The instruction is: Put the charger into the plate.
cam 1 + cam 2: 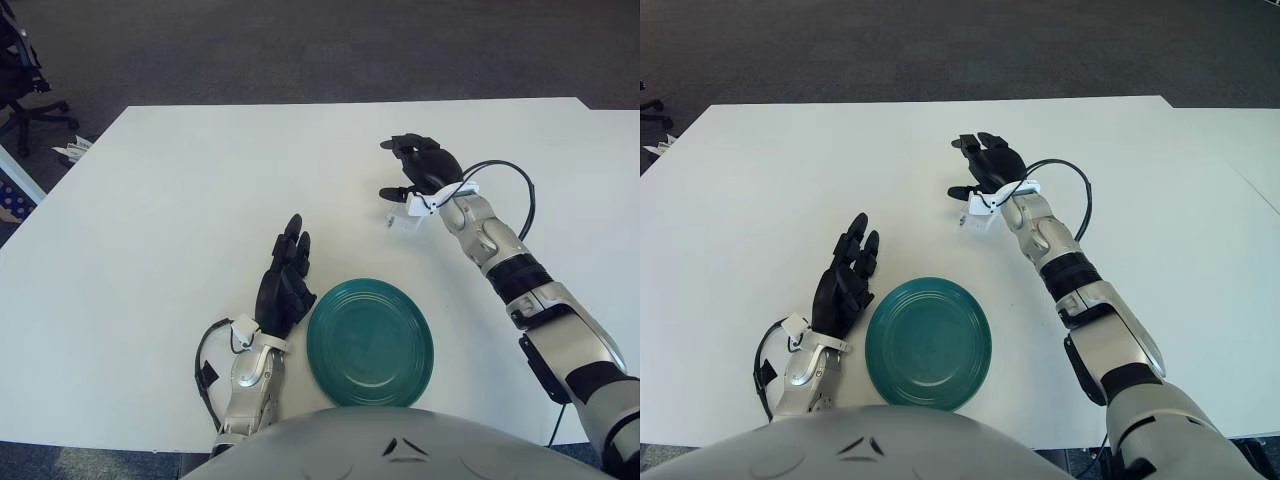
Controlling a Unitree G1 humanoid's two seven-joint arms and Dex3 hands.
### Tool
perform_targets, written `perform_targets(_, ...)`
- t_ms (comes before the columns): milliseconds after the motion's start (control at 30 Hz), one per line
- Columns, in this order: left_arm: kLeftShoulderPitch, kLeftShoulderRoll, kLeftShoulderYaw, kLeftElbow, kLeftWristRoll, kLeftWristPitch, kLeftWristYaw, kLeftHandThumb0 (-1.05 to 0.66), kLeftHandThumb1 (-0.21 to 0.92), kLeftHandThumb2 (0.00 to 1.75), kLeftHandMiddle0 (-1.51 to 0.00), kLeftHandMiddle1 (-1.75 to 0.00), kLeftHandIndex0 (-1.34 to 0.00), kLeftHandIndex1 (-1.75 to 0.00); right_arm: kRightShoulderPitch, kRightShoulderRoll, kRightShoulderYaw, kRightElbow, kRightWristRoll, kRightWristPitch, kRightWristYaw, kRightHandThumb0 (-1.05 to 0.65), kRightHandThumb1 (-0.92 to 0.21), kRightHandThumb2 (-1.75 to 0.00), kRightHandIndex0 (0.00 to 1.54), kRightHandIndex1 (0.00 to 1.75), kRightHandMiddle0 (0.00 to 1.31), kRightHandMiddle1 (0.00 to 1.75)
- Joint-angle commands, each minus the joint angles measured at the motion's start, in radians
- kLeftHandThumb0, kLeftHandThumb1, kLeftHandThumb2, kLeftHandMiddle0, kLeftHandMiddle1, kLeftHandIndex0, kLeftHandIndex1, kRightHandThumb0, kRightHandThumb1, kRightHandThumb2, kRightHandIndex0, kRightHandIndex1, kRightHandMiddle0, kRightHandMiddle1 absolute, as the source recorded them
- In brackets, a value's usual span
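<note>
A teal plate (370, 342) lies on the white table near its front edge. The small white charger (402, 222) sits on the table behind the plate, mostly covered by my right wrist. My right hand (418, 166) hovers over it with black fingers spread, holding nothing. My left hand (284, 280) shows just left of the plate, fingers straight and relaxed, pointing away from me.
The white table (160, 220) stretches wide to the left and back. A black cable (515, 185) loops off my right forearm. An office chair (22, 70) stands on the dark floor beyond the table's far left corner.
</note>
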Motion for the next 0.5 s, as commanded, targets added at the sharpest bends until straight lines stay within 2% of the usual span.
perform_targets(0,0.041,-0.061,-0.005,0.098,-0.017,0.007,0.001,-0.99,0.92,1.12,-0.04,0.0,0.0,-0.28,0.014,-0.004,0.006,0.003,-0.005,0.001,-0.018,-0.95,-0.92,-0.67,0.18,0.0,0.0,0.61)
perform_targets(467,0.041,-0.055,-0.008,0.09,-0.006,0.02,0.008,-1.0,0.92,1.09,-0.02,0.0,0.0,-0.28,0.012,0.009,0.023,0.126,0.008,-0.005,-0.027,-0.97,-0.92,-0.69,0.19,0.01,0.0,0.62)
